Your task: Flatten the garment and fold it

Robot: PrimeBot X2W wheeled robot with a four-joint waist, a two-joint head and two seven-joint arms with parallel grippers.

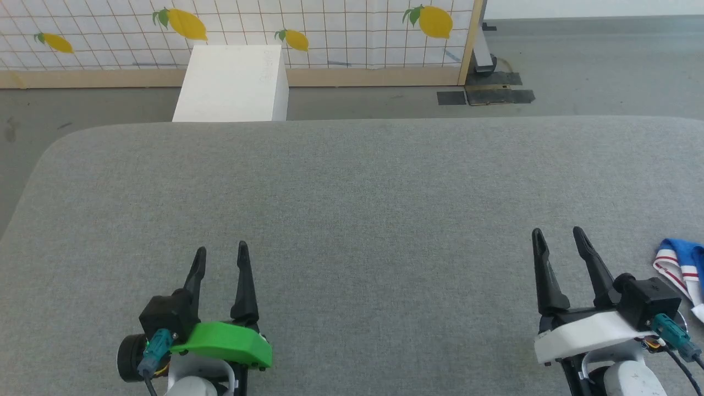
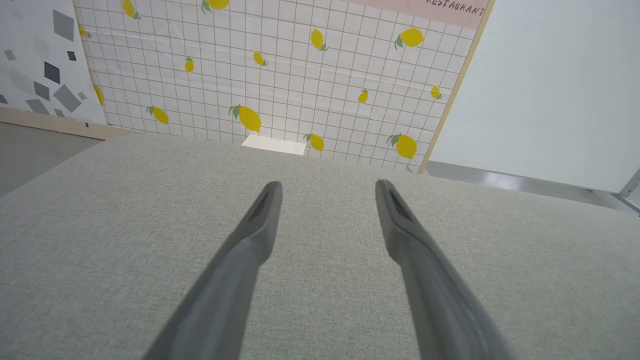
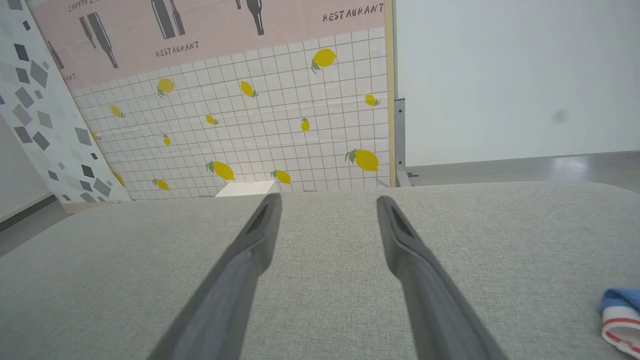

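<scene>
Grey fabric covers the desk (image 1: 352, 181); left claw (image 1: 221, 248) and right claw (image 1: 556, 231) hover released, empty. The garment (image 1: 681, 263) lies at the right edge, just beside the right claw. I should pinch it there and drag it centreward before spreading it.

Garment (image 1: 681, 265) lay crumpled on the grey fabric table top (image 1: 352, 187), at the right edge of the head view, with most of it cut off by the frame. The visible part was a royal-blue fold beside a white band with red stripes. It was bunched up, neither flattened nor folded.
</scene>
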